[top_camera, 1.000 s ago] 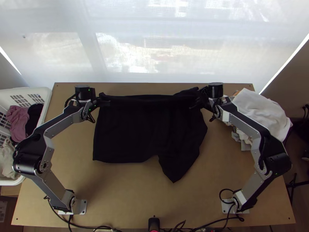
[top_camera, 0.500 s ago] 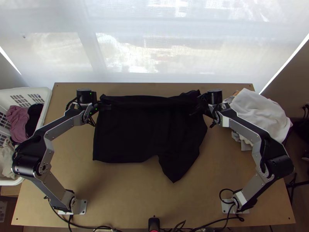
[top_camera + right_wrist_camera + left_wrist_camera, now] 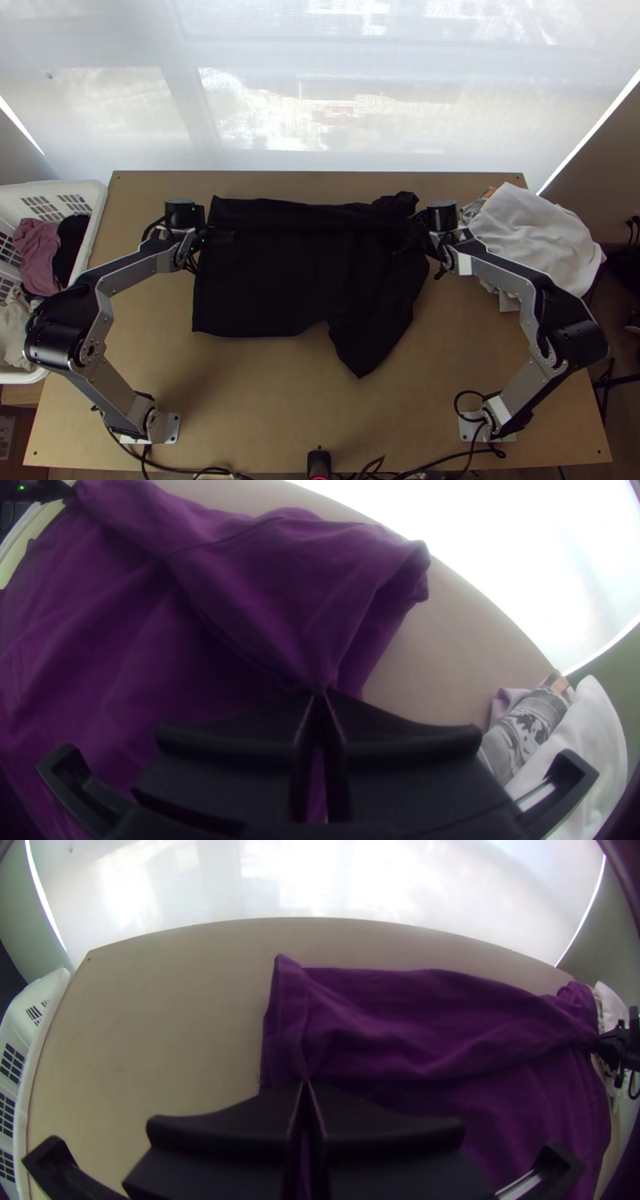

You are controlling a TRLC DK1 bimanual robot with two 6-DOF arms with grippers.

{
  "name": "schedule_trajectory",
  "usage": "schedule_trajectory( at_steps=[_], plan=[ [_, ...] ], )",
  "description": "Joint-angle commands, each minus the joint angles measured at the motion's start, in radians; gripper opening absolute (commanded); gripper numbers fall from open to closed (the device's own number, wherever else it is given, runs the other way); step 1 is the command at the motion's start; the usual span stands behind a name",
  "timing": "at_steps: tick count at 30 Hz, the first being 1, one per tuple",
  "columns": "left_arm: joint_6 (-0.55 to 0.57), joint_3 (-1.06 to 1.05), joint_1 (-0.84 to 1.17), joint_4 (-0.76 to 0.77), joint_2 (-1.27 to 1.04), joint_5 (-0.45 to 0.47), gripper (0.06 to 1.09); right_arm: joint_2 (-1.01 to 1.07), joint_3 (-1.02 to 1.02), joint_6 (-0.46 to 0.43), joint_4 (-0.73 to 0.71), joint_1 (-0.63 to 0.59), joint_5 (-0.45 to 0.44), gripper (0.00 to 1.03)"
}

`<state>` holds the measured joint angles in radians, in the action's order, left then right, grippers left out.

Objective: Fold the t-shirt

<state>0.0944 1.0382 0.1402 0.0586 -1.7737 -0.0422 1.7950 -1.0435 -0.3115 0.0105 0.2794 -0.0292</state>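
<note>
Dark t-shirt (image 3: pixel 296 280) pinched on both sides

A pale wooden counter (image 3: pixel 264 400) fronts a bright window screen (image 3: pixel 344 104), with the dark t-shirt laid mostly flat across its middle and far part, a loose fold running along the far side and one corner pointing toward the near edge. A white laundry basket (image 3: pixel 101 196) stands at left, a white cloth (image 3: pixel 544 232) tops a heap at right. The left claw (image 3: pixel 232 237) and right claw (image 3: pixel 398 252) are each clamped on the garment, near its far left and far right portions.
</note>
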Motion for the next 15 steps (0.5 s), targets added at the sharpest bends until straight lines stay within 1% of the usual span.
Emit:
schedule_trajectory(
  at_steps=[1, 15],
  plan=[
    [-0.002, -0.049, 0.004, 0.026, 0.000, -0.001, 0.09, 0.017, 0.036, -0.005, -0.029, -0.002, -0.001, 0.03],
    [-0.007, -0.086, -0.007, 0.035, -0.006, -0.005, 0.09, 0.038, 0.046, -0.008, -0.047, -0.009, -0.001, 0.03]
  ],
)
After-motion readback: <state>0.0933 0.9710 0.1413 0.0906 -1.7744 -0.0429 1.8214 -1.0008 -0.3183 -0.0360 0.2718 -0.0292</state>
